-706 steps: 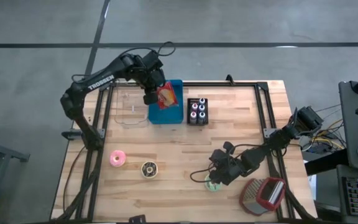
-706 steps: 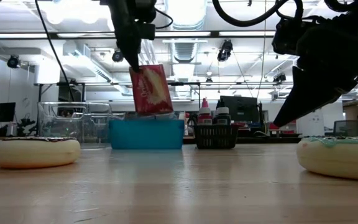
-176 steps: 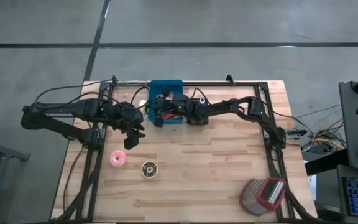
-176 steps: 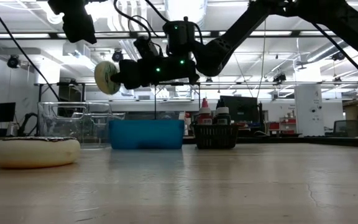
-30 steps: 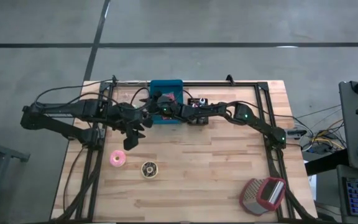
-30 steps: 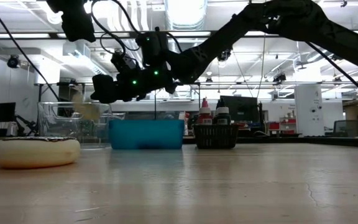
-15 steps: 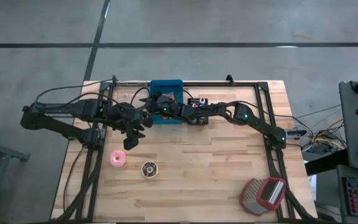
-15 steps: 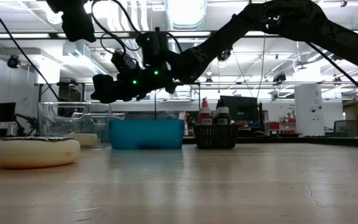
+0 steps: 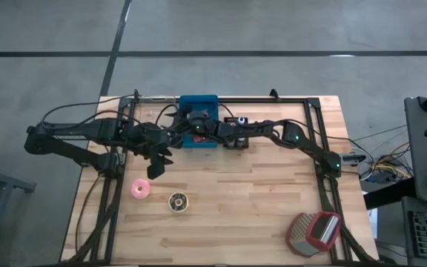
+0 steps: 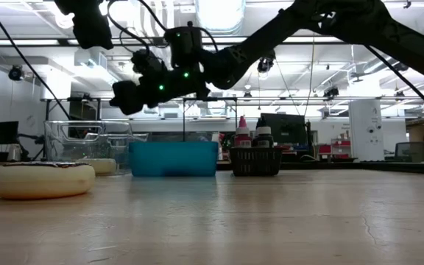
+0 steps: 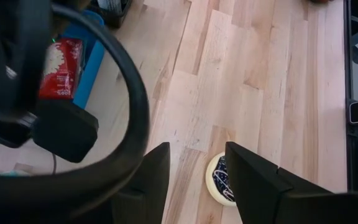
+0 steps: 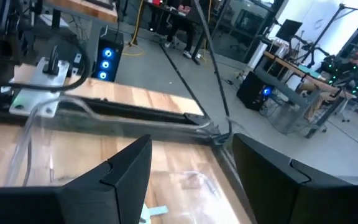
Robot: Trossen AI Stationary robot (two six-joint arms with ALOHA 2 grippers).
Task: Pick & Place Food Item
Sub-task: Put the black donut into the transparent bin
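Observation:
A pale donut [image 10: 101,165] lies on the floor of the clear container [image 10: 87,143] at the far left of the table. My right gripper [image 10: 124,99] hangs above that container, open and empty; in its wrist view [image 12: 191,180] the container's clear wall [image 12: 42,143] shows below. My left gripper [image 9: 158,159] waits open above the table, with nothing between its fingers [image 11: 194,180]; past them lies a chocolate donut [image 11: 219,180]. A pink donut [image 9: 139,188] rests on the table to that donut's left. A red bag [image 11: 61,68] lies in the blue bin [image 9: 199,101].
A black caddy of bottles [image 10: 256,158] stands right of the blue bin. A red and grey object [image 9: 313,232] lies at the near right corner. A black frame [image 9: 313,133] runs around the table's edges. The middle and right boards are bare wood.
The pale donut has dropped from below my right gripper into the clear container and now lies still on its floor. My right gripper has risen a little above the container and rolled slightly, still open.

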